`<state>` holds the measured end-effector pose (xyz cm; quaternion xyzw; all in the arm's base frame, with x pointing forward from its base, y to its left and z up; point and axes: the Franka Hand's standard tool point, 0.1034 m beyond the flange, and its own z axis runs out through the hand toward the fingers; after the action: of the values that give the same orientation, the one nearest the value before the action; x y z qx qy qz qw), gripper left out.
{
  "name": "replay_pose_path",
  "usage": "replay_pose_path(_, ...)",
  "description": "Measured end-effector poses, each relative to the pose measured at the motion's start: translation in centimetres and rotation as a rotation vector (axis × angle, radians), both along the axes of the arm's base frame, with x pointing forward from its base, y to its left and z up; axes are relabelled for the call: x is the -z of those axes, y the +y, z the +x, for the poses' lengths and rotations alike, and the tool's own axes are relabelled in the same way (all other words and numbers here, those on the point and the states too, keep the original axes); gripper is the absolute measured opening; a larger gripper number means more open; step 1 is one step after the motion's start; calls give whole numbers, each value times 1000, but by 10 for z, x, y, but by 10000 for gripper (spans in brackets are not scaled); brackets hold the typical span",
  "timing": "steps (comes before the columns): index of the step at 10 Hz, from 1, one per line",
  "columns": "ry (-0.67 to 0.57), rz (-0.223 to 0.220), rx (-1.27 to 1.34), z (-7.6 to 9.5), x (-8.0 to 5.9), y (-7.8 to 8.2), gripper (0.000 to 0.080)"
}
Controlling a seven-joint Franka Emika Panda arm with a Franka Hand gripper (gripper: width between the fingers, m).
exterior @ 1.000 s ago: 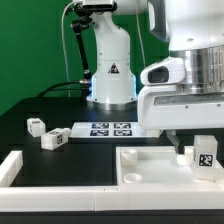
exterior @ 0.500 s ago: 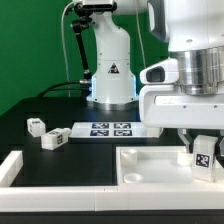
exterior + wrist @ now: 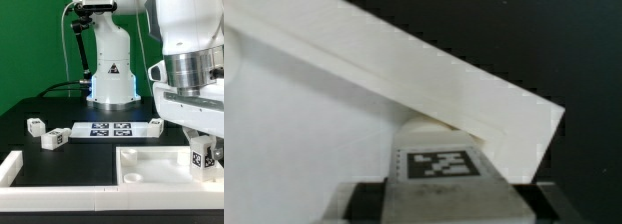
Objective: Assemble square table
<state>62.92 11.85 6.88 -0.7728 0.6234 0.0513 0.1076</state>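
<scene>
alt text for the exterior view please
The gripper holds a small tagged leg at the white tabletop, on the exterior view's right. More legs and the marker board lie on the black table behind.

The large white square plastic slab (image 3: 160, 168) lies hollow side up at the front of the black counter (image 3: 90, 150), toward the exterior view's right. Over its right end a small white tagged leg (image 3: 199, 157) stands upright between the fingers (image 3: 363, 208), close against the slab's rim. Behind the slab lies the marker board (image 3: 108, 128). A second small leg (image 3: 155, 123) sits just off the board's right end. A third leg (image 3: 54, 139) and a fourth leg (image 3: 37, 125) lie off its left end. A long low white rail (image 3: 60, 186) runs along the front, left of the slab.
</scene>
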Motion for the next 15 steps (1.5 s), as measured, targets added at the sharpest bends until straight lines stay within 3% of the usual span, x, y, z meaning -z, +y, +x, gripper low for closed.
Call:
replay_pose_path(1,12,24,76,0,0,-1,293)
replay_pose_path(3,21,25,113,-1,1,3,293)
replay_pose_path(4,-17,14,-10,0,1,2,374)
replay_pose_path(5,-68,-3,-150,2,1,2,541)
replay_pose_path(6,-93,-26,-278,1,0,8,541)
replay_pose_path(7,-112,-52,-397,-1,-1,16,629)
replay_pose_path(10,-159,-68,-617,-1,1,13,645)
replay_pose_path(13,-236,-184,-1184,2,-1,6,649)
replay_pose_path(15,-240,-187,-1185,3,0,6,646)
